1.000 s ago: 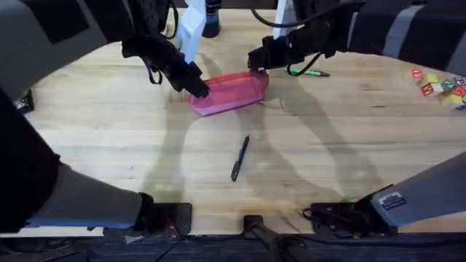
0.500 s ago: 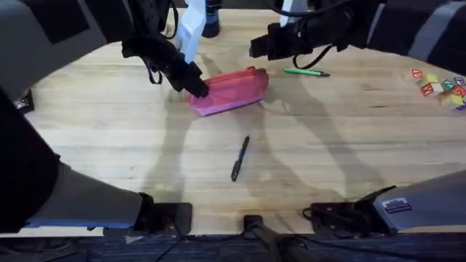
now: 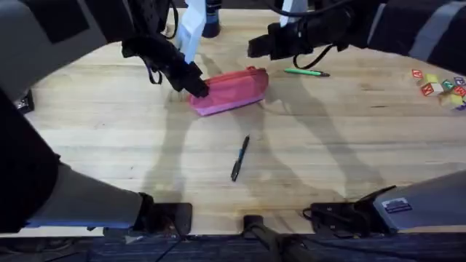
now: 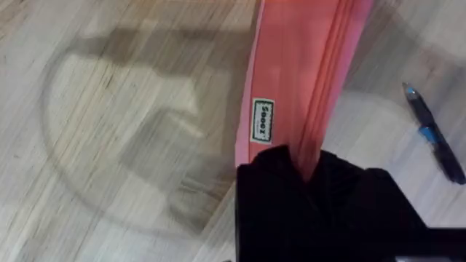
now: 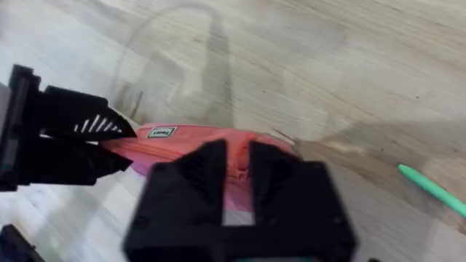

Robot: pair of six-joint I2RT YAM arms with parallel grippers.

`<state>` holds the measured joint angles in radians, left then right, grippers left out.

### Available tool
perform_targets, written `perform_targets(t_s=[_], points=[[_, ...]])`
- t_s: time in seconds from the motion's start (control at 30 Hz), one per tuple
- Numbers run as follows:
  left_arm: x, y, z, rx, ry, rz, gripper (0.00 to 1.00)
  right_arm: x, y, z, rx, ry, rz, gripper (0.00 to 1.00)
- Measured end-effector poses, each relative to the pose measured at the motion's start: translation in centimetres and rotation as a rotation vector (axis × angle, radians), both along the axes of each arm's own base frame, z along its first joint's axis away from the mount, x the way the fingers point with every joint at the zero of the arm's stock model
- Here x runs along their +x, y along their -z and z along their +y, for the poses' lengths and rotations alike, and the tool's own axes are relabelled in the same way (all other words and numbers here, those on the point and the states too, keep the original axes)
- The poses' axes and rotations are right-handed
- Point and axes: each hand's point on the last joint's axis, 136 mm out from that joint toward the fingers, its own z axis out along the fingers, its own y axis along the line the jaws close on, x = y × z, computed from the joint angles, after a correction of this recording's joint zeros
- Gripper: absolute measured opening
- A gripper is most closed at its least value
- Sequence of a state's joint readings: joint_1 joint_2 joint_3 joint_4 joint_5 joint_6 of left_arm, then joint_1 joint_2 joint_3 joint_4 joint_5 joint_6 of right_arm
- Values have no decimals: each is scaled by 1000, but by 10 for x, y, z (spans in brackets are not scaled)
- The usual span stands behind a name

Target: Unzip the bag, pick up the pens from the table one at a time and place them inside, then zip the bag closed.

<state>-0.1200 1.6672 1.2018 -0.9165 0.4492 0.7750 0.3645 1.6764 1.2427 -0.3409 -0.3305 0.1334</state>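
- Over on the far right edge of the table point(image 3: 109, 145), a scatter of small coloured blocks point(image 3: 437, 84) sits well apart from the action.
- At the far edge, a dark blue thing point(image 3: 211, 22) stands just beside the white part of the left arm.
- The green pen point(image 3: 306, 72) lies near the far edge, to the right of the bag, under the right arm's reach; the right wrist view catches its pale green barrel point(image 5: 433, 191) on bare wood.
- The dark pen point(image 3: 239, 158) lies alone mid-table, nearer the bases than the bag, its long axis running near-to-far with a slight tilt right at the far end.
- The bag point(image 3: 229, 89) sits left of centre toward the far side: pink-red fabric, a lighter pink band along its near lower edge.
- Its long axis runs left to right, the right end angled a little farther away; the zipper ridge runs along the top.
- The left wrist view shows a small white label point(image 4: 263, 121) on the bag's side.
- The left gripper point(image 3: 198, 89) is clamped on the bag's left end, fabric pinched between its black fingers point(image 4: 266, 164).
- The right gripper point(image 3: 255, 49) hovers above the bag's right end, fingers point(image 5: 211, 164) narrowly parted with nothing between them.
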Motion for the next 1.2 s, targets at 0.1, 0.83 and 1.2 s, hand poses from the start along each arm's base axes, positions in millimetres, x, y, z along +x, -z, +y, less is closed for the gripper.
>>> perform_targets(t_s=[0.1, 0.83, 1.2], points=[[0, 0, 0, 0, 0, 0, 43, -4, 1, -1, -8, 1, 23, 590], [0, 0, 0, 0, 0, -1, 43, 11, -109, -13, -72, 53, -58, 996], [0, 0, 0, 0, 0, -1, 43, 21, -59, -10, -143, 40, 90, 996]])
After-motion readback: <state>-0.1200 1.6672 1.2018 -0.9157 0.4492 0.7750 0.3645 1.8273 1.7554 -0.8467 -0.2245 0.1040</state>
